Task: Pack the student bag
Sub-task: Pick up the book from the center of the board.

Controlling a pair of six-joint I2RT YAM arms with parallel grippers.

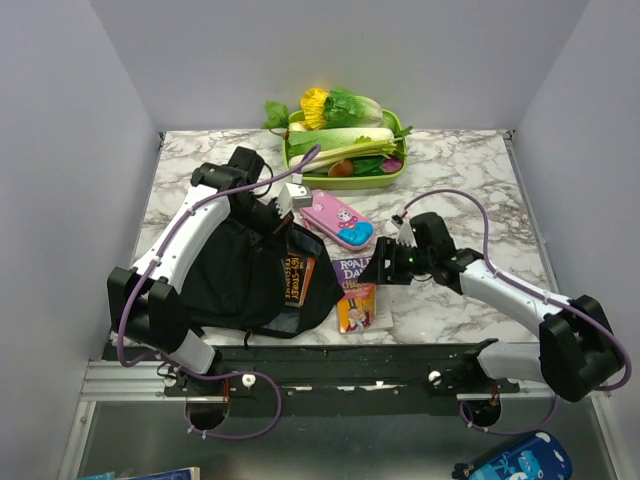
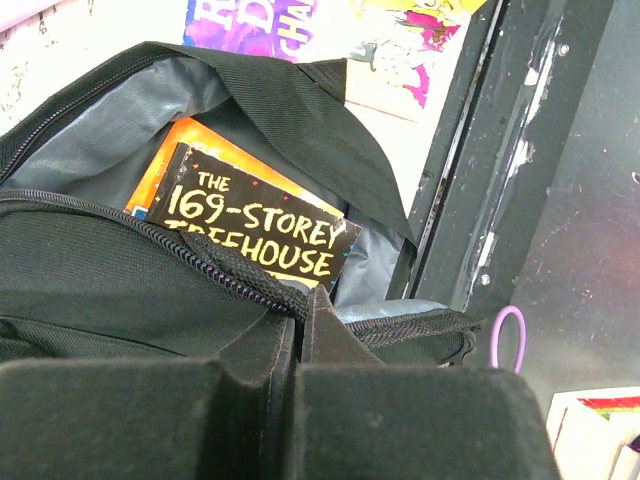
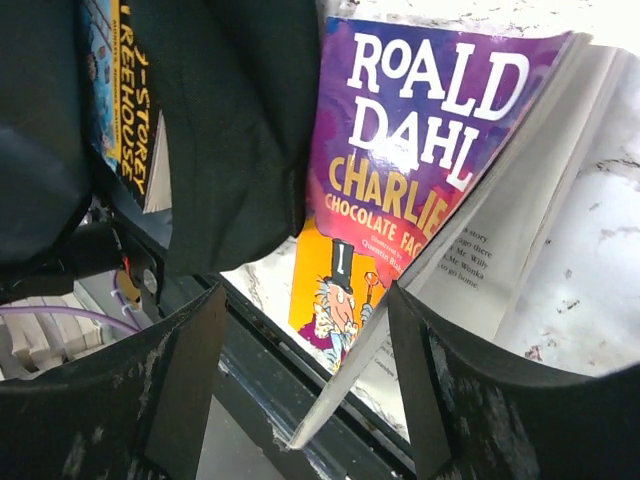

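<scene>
**Bag held at the zip, right jaws astride the Dahl cover**

At the back of the marble table [image 1: 470,170] sits a green tray [image 1: 396,172] heaped with vegetables. In front of it, close to the bag's mouth, lies a pink pencil case [image 1: 338,220]. Along the near edge runs a black rail [image 1: 350,365], and the Roald Dahl book [image 1: 356,290] lies right up against it, just beside the bag's open end. From the right wrist, a dark flap of the bag hangs at that book's left side, partly in the way.

The student bag [image 1: 235,275] lies on the left half of the table, its mouth facing right and its grey lining showing. Inside, an orange-and-black book, The 169-Storey Treehouse [image 2: 255,225], sits with its title end poking towards the opening.

The left arm reaches forward, then bends back down over the bag. The left gripper [image 2: 300,315] has its jaws pressed together on the zipped rim at the top of the mouth, fabric bunched between them.

The right arm stretches in low from the right. The right gripper [image 3: 305,330] has its jaws apart, one finger either side of the purple front cover. That cover is raised off the printed pages, and its edge lies close to the right-hand finger [image 3: 440,390]. I cannot tell whether they touch.
</scene>
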